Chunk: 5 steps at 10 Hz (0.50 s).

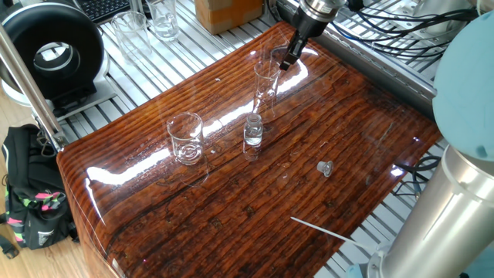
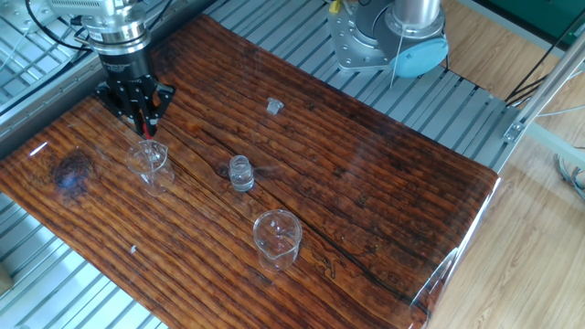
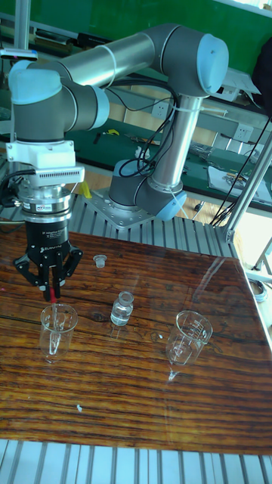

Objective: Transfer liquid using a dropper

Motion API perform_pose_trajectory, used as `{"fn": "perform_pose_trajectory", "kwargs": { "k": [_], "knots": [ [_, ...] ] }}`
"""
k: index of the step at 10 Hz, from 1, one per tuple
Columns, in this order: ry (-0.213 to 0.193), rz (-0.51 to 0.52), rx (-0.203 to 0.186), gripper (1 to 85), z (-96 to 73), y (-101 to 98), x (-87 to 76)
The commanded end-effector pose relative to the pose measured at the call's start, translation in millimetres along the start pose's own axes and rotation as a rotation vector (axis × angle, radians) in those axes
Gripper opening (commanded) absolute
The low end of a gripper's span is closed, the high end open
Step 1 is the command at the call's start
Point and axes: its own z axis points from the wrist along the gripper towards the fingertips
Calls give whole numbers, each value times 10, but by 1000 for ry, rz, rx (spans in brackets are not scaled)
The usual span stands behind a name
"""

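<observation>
The glossy striped wooden worktop point(image 2: 366, 174) carries clear glassware. The black three-finger gripper point(image 3: 50, 291) hangs over the tall narrow glass cylinder point(image 3: 57, 327), jaws closed on the thin clear dropper with a red bulb point(image 3: 51, 296), its tube pointing down into the cylinder's mouth. Nearby stand a clear glass beaker point(image 3: 188, 337), a small clear vial point(image 3: 122, 308) and a tiny cap point(image 3: 98, 261).

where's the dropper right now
In the tall fixed view the dropper hangs upright in the gripper at the table's left, its tip entering the tall glass cylinder, left of the small vial.
</observation>
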Motion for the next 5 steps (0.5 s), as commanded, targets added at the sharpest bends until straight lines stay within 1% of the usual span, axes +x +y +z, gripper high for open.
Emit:
{"fn": "perform_pose_trajectory", "kwargs": {
  "k": [1, 5],
  "knots": [
    [-12, 7, -4, 227, -17, 4, -32],
    [-14, 8, -8, 223, -26, 20, -48]
  ]
}}
